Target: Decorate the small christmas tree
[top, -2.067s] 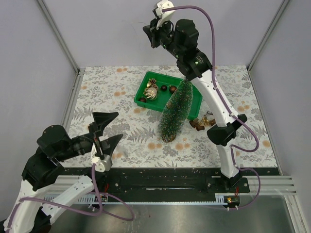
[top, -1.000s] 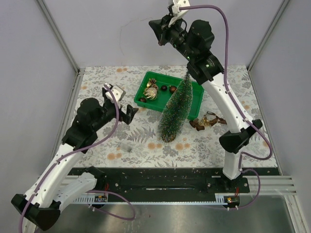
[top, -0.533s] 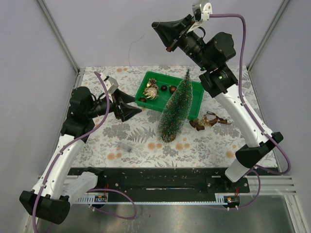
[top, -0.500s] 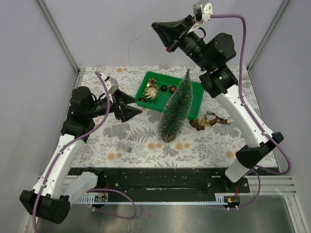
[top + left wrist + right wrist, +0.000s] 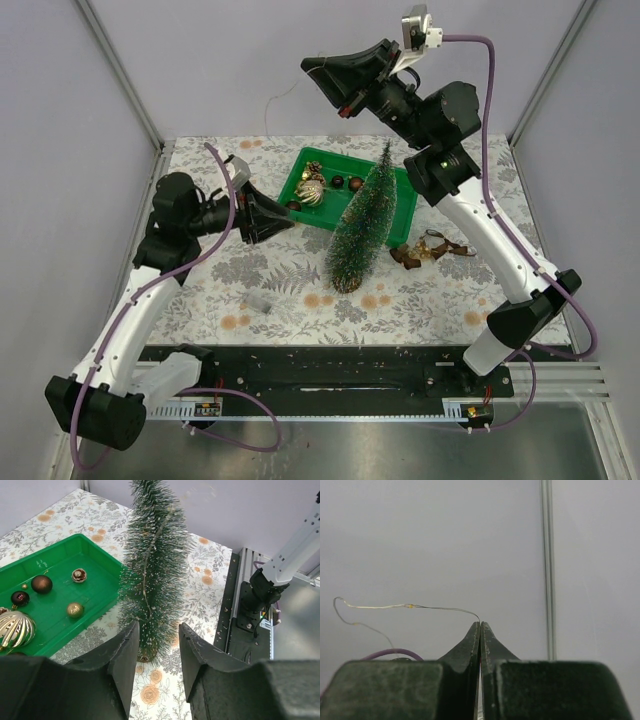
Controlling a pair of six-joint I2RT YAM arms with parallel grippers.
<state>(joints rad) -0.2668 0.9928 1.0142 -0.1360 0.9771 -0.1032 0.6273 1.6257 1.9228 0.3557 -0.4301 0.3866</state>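
Observation:
The small christmas tree (image 5: 362, 225) stands upright on the floral table, just in front of the green tray (image 5: 296, 172). A thin wire with tiny lights runs down its bristles (image 5: 146, 582). My right gripper (image 5: 308, 67) is high above the tray, shut on the end of that thin wire (image 5: 410, 606), which curls away to the left of its tip (image 5: 480, 623). My left gripper (image 5: 286, 222) hovers left of the tree, pointing at it. Its fingers (image 5: 158, 627) stand partly apart with nothing between them; the tree (image 5: 155, 565) is beyond them.
The tray (image 5: 60, 544) holds a gold ribbed bauble (image 5: 12, 627), dark red balls (image 5: 41, 583), a small gold ball (image 5: 75, 610) and a pine cone (image 5: 78, 574). Brown ornaments (image 5: 425, 250) lie right of the tree. A small grey piece (image 5: 260, 303) lies front left.
My left arm has swung in from the near left towards the tree and its jaws have narrowed. My right gripper has risen, still shut on the wire.

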